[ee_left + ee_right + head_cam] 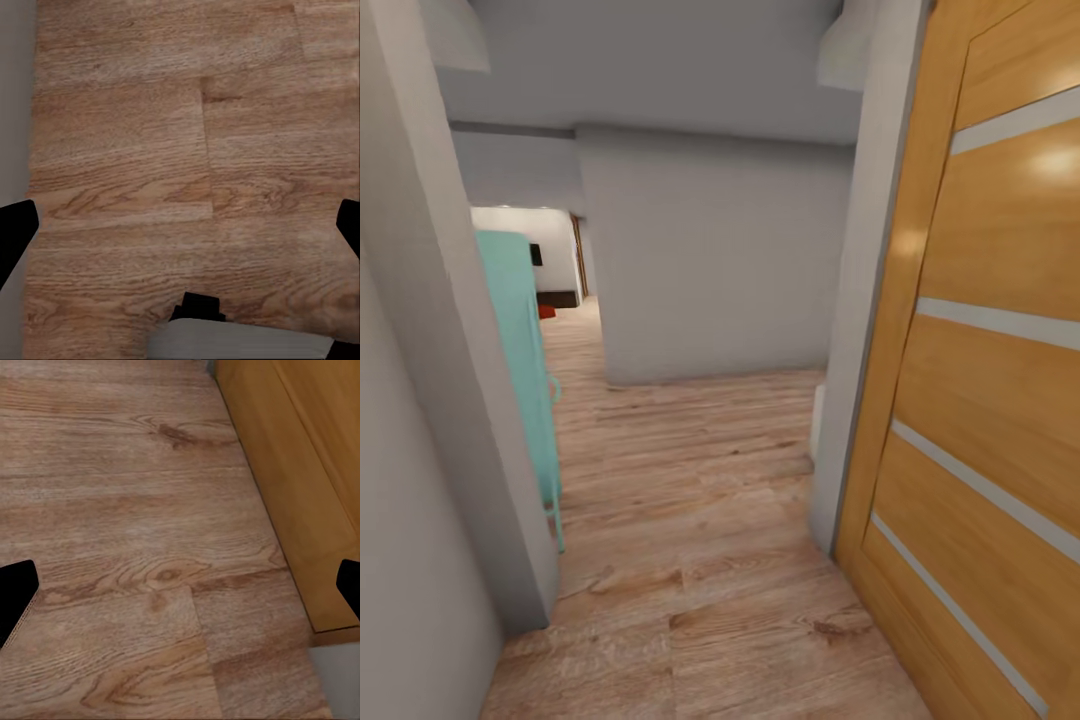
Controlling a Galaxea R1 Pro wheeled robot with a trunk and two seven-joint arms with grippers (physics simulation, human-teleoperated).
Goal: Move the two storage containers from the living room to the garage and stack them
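Note:
I am in a hallway with a light wood plank floor (700,520). Far down the passage, part of the living room (525,235) shows through an opening. A small orange-red shape (546,311) lies on its floor beside a dark low cabinet (558,298); it may be one of the storage containers, but it is too small to tell. The garage is out of view. My left gripper (180,232) hangs open over bare planks, its black fingertips (16,232) far apart. My right gripper (180,592) is also open over planks, empty, close to the door's foot.
An open wooden door (980,400) with pale stripes stands at the right, its frame (860,330) jutting in. A grey wall corner (450,400) is close on the left, with a teal piece of furniture (525,360) behind it. A grey wall (710,270) faces me; the passage runs left of it.

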